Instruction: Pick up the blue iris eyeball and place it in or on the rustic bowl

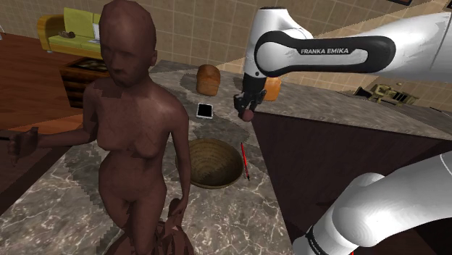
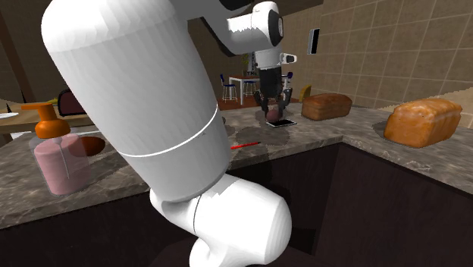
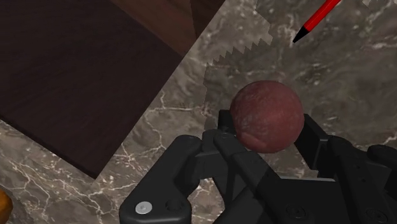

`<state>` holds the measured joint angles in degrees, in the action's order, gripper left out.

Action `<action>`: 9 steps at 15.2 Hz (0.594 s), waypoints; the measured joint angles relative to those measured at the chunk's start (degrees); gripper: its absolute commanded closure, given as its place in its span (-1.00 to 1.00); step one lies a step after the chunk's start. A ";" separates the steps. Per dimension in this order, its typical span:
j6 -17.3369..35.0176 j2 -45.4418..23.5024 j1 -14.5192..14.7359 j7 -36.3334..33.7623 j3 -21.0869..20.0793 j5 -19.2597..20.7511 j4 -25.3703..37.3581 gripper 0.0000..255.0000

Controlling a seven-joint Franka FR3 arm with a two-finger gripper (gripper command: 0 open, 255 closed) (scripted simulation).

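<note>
The eyeball (image 3: 266, 116) is drawn as a mottled reddish-brown ball, with no blue iris facing the cameras. My black gripper (image 3: 268, 127) is shut on it, one finger on each side. In the shoulder view the gripper (image 1: 247, 109) hangs above the marble counter with the ball (image 1: 249, 114) at its tips. It is up and to the right of the brown ribbed bowl (image 1: 210, 163). The second exterior view has the gripper (image 2: 273, 106) and ball (image 2: 273, 113) just above a phone (image 2: 283, 122). An edge of the bowl (image 2: 91, 144) peeks out behind the arm.
A red pencil (image 1: 245, 161) lies beside the bowl's right rim. A phone (image 1: 205, 110) and two bread loaves (image 1: 208, 78) (image 1: 272, 87) sit farther back. A tall brown human figure (image 1: 134, 130) stands left of the bowl. A pink soap dispenser (image 2: 61, 155) stands on the counter.
</note>
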<state>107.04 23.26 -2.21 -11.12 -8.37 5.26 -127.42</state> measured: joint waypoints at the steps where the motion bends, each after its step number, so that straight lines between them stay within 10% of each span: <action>1: -0.75 -0.08 0.02 0.01 -0.05 -0.03 0.82 1.00; 9: -6.95 -0.18 -0.09 0.81 0.09 -0.09 7.17 1.00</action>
<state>100.09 23.07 -2.30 -10.30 -8.28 5.17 -120.24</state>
